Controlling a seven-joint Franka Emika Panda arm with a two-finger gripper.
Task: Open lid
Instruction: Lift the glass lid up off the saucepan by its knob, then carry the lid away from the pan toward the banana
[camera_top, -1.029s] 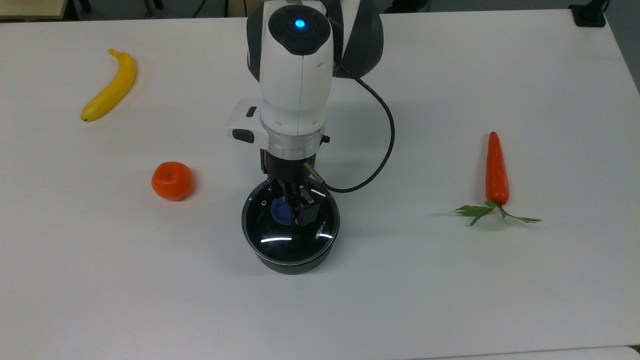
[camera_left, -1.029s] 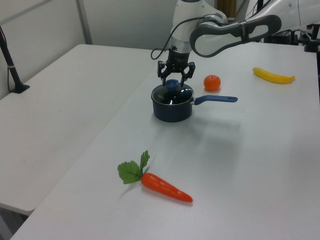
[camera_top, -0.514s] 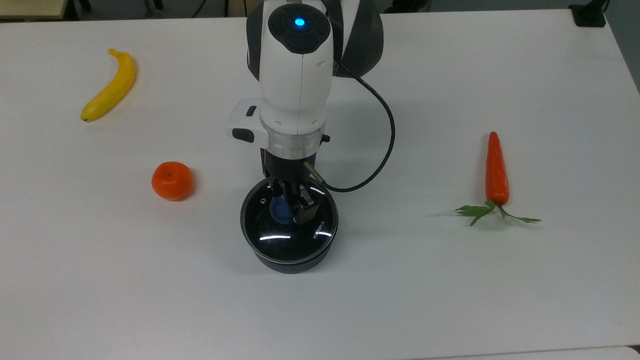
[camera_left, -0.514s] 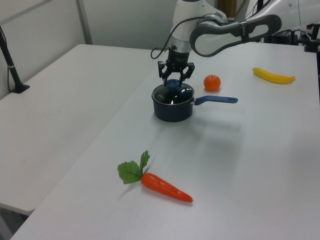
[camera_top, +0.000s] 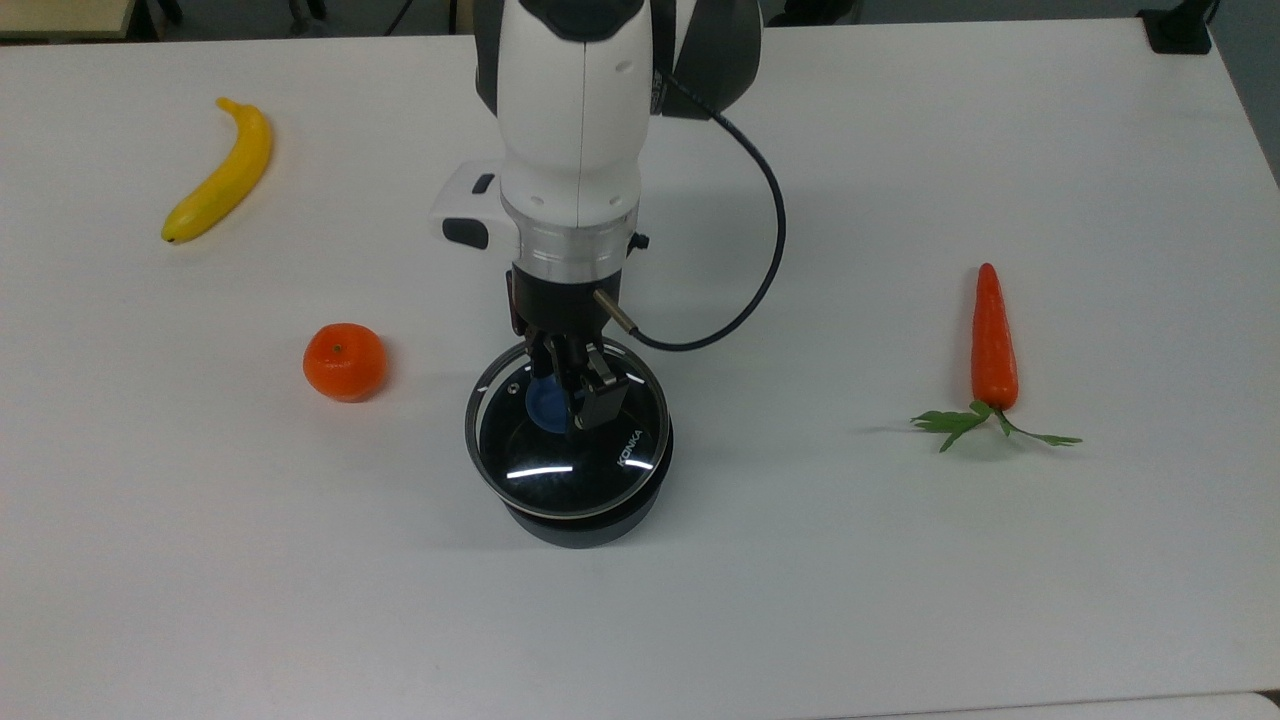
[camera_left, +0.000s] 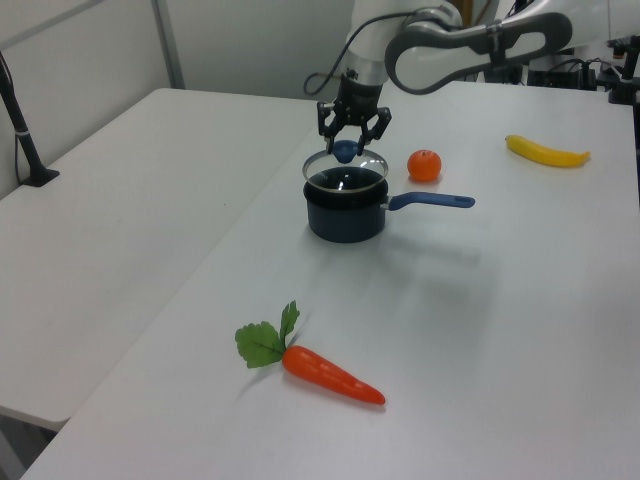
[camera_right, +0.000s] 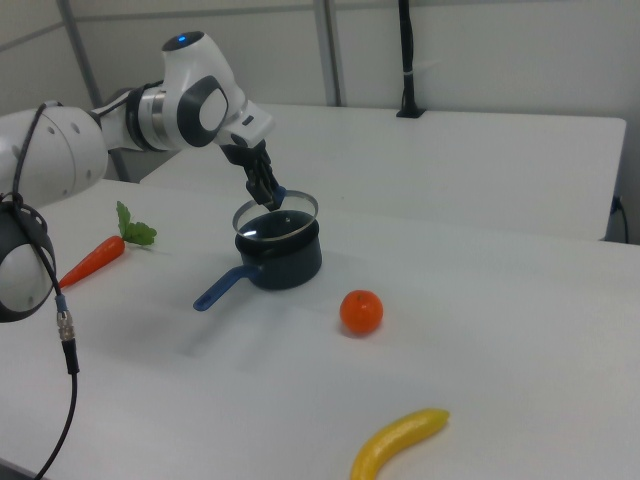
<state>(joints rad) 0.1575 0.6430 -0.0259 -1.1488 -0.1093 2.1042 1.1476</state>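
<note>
We see the arm reaching down over the pan (camera_left: 345, 215), its gripper (camera_left: 346, 148) pointing down at a slant. Its jaws are clamped on the blue knob (camera_top: 545, 406) of the lid (camera_top: 565, 470), which hangs just above the pan, clear of its rim.

A glossy glass lid (camera_top: 565, 455) with a metal rim is seen; the pan (camera_left: 343, 216) looks dark and matt, the counter (camera_top: 1000, 580) smooth.
</note>
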